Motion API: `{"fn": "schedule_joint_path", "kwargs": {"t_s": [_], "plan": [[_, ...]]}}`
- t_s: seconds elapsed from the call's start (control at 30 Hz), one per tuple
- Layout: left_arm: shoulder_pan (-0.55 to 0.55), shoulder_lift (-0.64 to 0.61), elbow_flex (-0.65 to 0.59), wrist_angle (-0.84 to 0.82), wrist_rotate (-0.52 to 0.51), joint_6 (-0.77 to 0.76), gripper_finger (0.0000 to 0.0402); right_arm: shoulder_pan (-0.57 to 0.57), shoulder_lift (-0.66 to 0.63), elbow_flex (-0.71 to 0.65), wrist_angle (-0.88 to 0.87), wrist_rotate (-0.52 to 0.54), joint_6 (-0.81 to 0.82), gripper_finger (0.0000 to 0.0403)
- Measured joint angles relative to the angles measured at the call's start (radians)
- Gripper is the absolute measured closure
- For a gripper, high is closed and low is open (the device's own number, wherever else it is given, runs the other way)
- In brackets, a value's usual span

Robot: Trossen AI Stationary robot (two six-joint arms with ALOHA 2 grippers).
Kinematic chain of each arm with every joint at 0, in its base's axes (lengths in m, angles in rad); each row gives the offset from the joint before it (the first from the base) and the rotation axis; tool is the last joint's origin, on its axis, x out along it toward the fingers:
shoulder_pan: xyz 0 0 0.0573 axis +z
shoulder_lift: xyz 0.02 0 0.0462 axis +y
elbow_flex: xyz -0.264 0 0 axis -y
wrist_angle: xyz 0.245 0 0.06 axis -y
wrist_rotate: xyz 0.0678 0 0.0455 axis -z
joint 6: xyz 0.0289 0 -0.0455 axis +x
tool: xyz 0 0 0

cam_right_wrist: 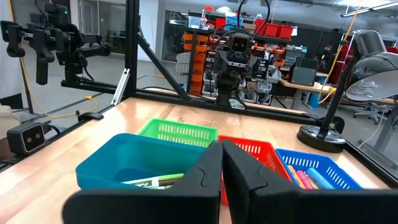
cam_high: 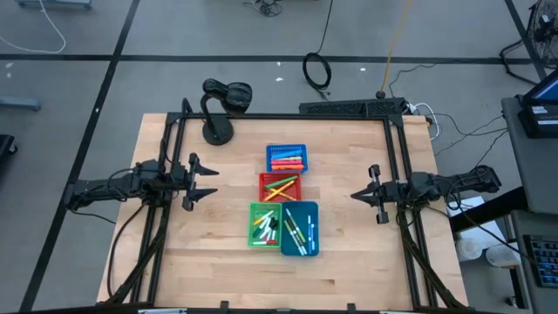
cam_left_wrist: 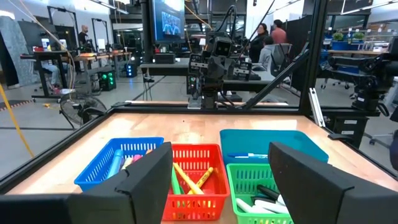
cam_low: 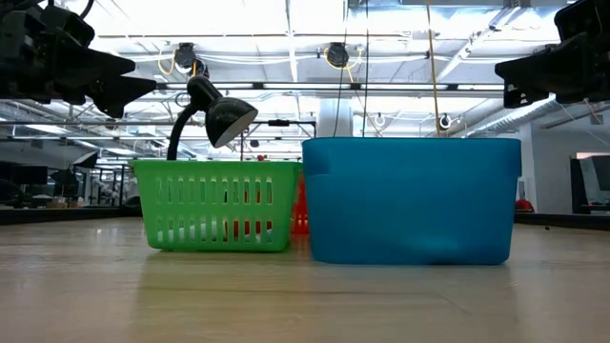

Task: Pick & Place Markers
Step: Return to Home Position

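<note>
The markers lie sorted in four small bins at the table's middle: pink and orange ones in the blue bin, yellow and orange ones in the red bin, white and dark ones in the green bin, white-bodied ones in the teal bin. My left gripper hovers open above the table, left of the bins, and holds nothing. My right gripper hovers shut to the right of the bins, also with nothing in it. Both point level toward the bins.
A black desk lamp stands on the table's far left part, behind the bins. A black frame runs along the far edge and both sides. Bare wood lies near the front edge and between each gripper and the bins. People stand in the room beyond.
</note>
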Motion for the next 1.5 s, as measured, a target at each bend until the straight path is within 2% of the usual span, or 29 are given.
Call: {"fn": "schedule_joint_path", "kwargs": {"t_s": [0.43, 0.83, 1.27, 1.5], "plan": [[0.000, 0.000, 0.000, 0.000, 0.000, 0.000, 0.0151, 0.000, 0.000, 0.000, 0.000, 0.001, 0.000, 0.0403], [0.000, 0.000, 0.000, 0.000, 0.000, 0.000, 0.0133, 0.000, 0.000, 0.000, 0.000, 0.001, 0.000, 0.0403], [0.000, 0.000, 0.000, 0.000, 0.000, 0.000, 0.0151, 0.000, 0.000, 0.000, 0.000, 0.001, 0.000, 0.0403], [0.000, 0.000, 0.000, 0.000, 0.000, 0.000, 0.0139, 0.000, 0.000, 0.000, 0.000, 0.001, 0.001, 0.0403]]}}
